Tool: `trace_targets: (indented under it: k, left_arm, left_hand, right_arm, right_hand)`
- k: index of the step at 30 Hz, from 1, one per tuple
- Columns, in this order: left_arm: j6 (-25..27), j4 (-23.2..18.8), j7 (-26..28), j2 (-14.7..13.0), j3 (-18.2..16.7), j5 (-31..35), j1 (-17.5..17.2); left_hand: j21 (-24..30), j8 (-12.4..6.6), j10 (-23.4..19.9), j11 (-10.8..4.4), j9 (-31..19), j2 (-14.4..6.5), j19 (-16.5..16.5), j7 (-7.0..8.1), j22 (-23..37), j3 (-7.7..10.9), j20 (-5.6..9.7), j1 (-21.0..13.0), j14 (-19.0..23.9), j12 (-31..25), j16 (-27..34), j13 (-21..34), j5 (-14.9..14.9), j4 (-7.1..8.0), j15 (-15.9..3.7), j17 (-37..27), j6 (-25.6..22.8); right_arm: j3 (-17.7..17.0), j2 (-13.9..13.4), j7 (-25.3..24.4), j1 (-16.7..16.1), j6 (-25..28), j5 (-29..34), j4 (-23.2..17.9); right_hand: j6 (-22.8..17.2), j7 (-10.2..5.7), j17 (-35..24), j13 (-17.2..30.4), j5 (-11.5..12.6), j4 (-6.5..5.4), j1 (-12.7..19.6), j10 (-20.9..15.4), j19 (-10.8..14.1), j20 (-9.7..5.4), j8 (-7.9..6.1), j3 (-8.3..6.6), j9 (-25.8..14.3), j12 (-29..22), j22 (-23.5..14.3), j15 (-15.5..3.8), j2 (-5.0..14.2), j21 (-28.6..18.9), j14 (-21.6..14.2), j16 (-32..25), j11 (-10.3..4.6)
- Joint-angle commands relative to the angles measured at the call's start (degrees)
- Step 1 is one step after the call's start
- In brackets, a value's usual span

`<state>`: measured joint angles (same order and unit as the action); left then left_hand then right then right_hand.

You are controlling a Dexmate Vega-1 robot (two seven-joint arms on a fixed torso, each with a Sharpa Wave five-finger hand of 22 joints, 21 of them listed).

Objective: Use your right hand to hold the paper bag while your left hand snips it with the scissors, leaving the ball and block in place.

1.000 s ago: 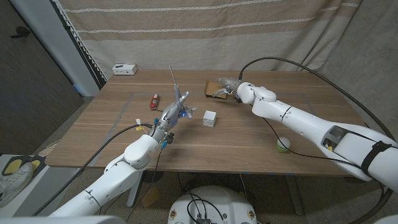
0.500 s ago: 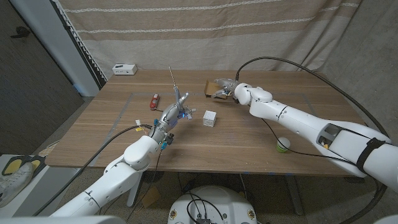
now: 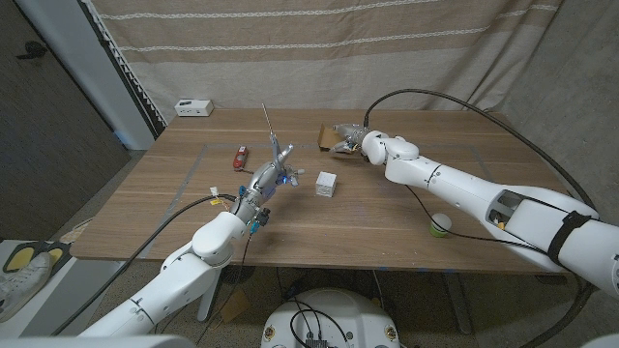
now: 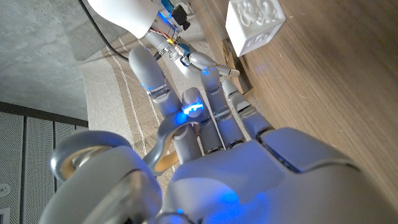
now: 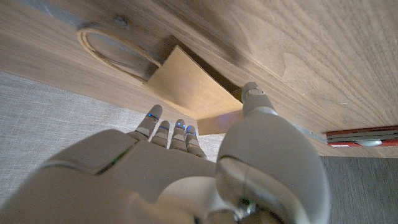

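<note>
The brown paper bag (image 3: 329, 136) lies at the table's far middle, its cord handle (image 5: 115, 48) stretched out on the wood. My right hand (image 3: 350, 138) is at the bag's right edge. In the right wrist view the thumb (image 5: 254, 99) tip is at the paper bag's corner and the fingers (image 5: 168, 130) stop just short of its edge. My left hand (image 3: 272, 174) holds the scissors (image 3: 268, 130) above the table, blades pointing up and away. The grey scissors handle (image 4: 84, 163) sits in that hand. The white block (image 3: 327, 184) stands between the hands. The green-and-white ball (image 3: 440, 225) rests at the near right.
A red tool (image 3: 241, 156) lies on the table left of my left hand and also appears in the right wrist view (image 5: 360, 134). A small white device (image 3: 193, 106) sits at the far left corner. A curtain hangs behind the table.
My right forearm has swung a little to the left and the hand has settled closer onto the bag. The left hand, scissors, block and ball have not moved.
</note>
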<state>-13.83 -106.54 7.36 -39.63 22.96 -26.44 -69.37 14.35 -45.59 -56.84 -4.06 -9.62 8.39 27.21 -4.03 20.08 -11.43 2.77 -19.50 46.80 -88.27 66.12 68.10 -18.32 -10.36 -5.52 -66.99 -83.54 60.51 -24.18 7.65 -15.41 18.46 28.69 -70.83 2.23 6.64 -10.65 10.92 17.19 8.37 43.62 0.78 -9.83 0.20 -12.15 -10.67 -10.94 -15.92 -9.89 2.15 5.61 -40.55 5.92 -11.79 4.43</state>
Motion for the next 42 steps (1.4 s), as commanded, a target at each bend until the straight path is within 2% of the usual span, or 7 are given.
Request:
trace_targets:
  k: [1,13,23,27,33,36,42]
  left_arm:
    - [-0.02,-0.41,0.39,-0.14,-0.21,0.39,-0.42]
    - [0.64,-0.54,-0.05,-0.41,-0.15,-0.06,-0.43]
    - [0.58,-0.35,-0.39,-0.52,-0.02,0.15,-0.02]
    - [0.67,-0.29,-0.60,-0.48,0.17,0.16,0.21]
    - [0.91,-0.21,-0.93,-0.46,0.34,-0.06,0.54]
    - [0.98,0.04,-1.27,-0.46,0.53,-0.04,0.92]
    - [1.22,-0.01,-1.35,-0.53,0.59,-0.10,1.14]
  left_hand:
    - [0.14,-0.55,-6.56,-6.27,0.04,0.23,0.41,-2.27,0.22,-8.19,1.98,-0.48,0.25,-2.36,0.27,3.16,-0.45,4.68,-6.48,-0.21,1.87]
    - [0.08,-0.85,-6.51,-6.23,0.06,0.12,0.36,-2.59,0.20,-8.16,2.00,-0.70,0.31,-2.34,0.22,3.14,-0.63,4.73,-6.48,-0.02,1.88]
    - [0.00,-1.11,-6.81,-5.90,0.07,0.13,0.30,-2.57,0.14,-8.21,1.96,-0.64,0.06,-2.43,0.06,3.14,-0.73,4.86,-6.46,0.14,1.87]
    - [0.01,-1.22,-6.82,-6.01,0.07,0.12,0.29,-2.60,0.18,-8.22,1.98,-0.58,0.35,-2.38,0.18,3.15,-0.79,4.94,-6.45,0.10,1.87]
    - [0.01,-1.34,-7.01,-5.96,0.07,0.15,0.32,-2.57,0.16,-8.24,1.94,-0.49,0.24,-2.39,0.01,3.14,-0.83,5.02,-6.45,0.31,1.87]
    - [0.02,-1.38,-7.03,-5.96,0.08,0.15,0.33,-2.53,0.19,-8.25,1.95,-0.46,0.43,-2.39,0.16,3.14,-0.83,5.05,-6.45,0.19,1.86]
    - [0.12,-1.49,-7.24,-5.90,0.08,0.16,0.41,-2.62,0.31,-8.27,1.99,-0.28,0.86,-2.42,0.61,3.14,-0.83,5.17,-6.46,-0.27,1.86]
  right_arm:
    - [1.49,1.75,-0.85,1.19,-0.57,0.75,3.96]
    - [3.04,2.74,-1.09,2.20,-1.52,1.44,6.97]
    - [3.69,2.71,-1.41,2.43,-1.66,2.06,7.60]
    - [4.05,2.74,-1.45,2.64,-1.83,2.42,8.14]
    - [4.41,3.18,-2.31,2.71,-2.52,2.68,9.46]
    - [4.58,3.49,-2.48,2.76,-2.98,2.59,10.32]
    - [4.79,4.17,-2.94,3.03,-4.26,2.13,12.28]
  right_hand:
    - [0.89,1.30,-0.08,0.22,0.62,0.25,1.19,-0.70,0.32,-0.29,0.38,0.09,-0.13,-0.38,0.02,0.08,0.15,0.46,-0.55,-0.44,0.23]
    - [1.39,1.59,-0.06,0.25,0.95,0.38,1.90,-0.71,0.62,-0.49,0.49,-0.03,-0.16,-0.25,0.01,-0.04,0.37,0.87,-0.69,-0.32,0.12]
    - [1.32,0.99,-0.04,0.29,1.51,1.27,5.34,-0.78,0.98,-0.63,0.33,-1.88,-0.20,-0.05,0.00,-0.67,2.37,1.59,-0.83,-0.12,-0.33]
    - [1.07,0.61,0.12,0.30,1.35,1.89,8.47,-1.09,2.33,-0.93,0.18,-3.30,-0.22,0.04,0.00,-1.27,2.89,1.84,-2.13,-0.26,-1.02]
    - [1.24,0.39,0.24,0.33,1.02,2.05,10.71,-1.40,3.82,-0.74,0.25,-4.05,-0.24,0.09,0.00,-1.86,2.60,1.90,-3.84,-0.55,-1.46]
    - [1.76,0.00,0.34,0.46,0.50,1.85,12.32,-0.92,5.13,-0.04,0.41,-4.25,-0.29,0.39,0.01,-0.31,1.84,2.10,-6.19,-0.92,-2.63]
    - [1.67,0.51,0.35,0.87,-0.33,1.29,14.06,-1.61,8.04,0.73,0.29,-4.53,-0.40,0.15,-0.02,-2.28,1.59,2.05,-10.26,-1.68,-1.82]
